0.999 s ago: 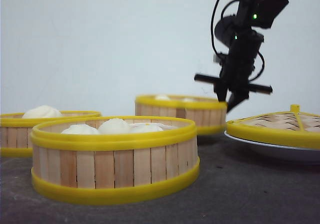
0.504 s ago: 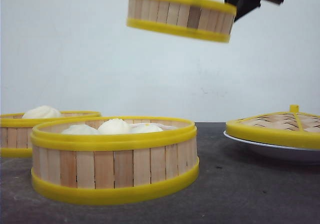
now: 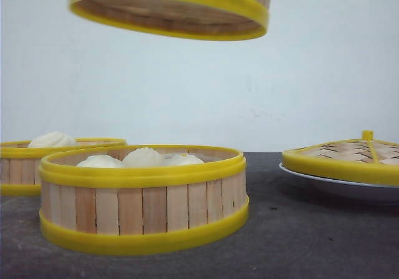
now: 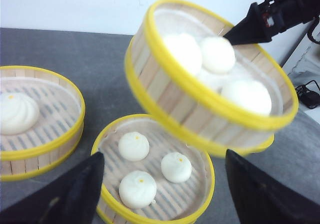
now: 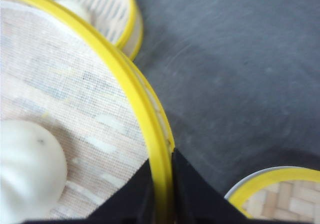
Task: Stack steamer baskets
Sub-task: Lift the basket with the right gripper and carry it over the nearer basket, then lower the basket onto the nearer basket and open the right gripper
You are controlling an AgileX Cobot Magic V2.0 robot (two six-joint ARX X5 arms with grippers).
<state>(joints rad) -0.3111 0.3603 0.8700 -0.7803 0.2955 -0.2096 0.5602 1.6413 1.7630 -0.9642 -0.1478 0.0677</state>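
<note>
I see my right gripper [image 5: 161, 184] pinching the yellow rim of the lifted basket [image 3: 171, 7], one finger inside the wall and one outside, pressed tight on the rim. In the front view that basket hangs high in the air, tilted, its slatted underside showing, directly above the near basket [image 3: 143, 198] on the dark table [image 3: 312, 235]. From the left wrist camera the lifted basket [image 4: 210, 78] carries white buns [image 4: 217, 53] and sits over the near basket [image 4: 155, 171], which holds three small buns of its own. The right gripper's black fingers [image 4: 250, 26] grip the far edge of the lifted basket's rim. A third basket [image 3: 37, 163] stands on the table to the left, with one bun inside. My left gripper [image 4: 160, 194] is spread wide and holds nothing, its fingers on either side of the near basket's view. At right, the woven lid [image 3: 349, 157] rests on a white plate [image 3: 336, 185].
</note>
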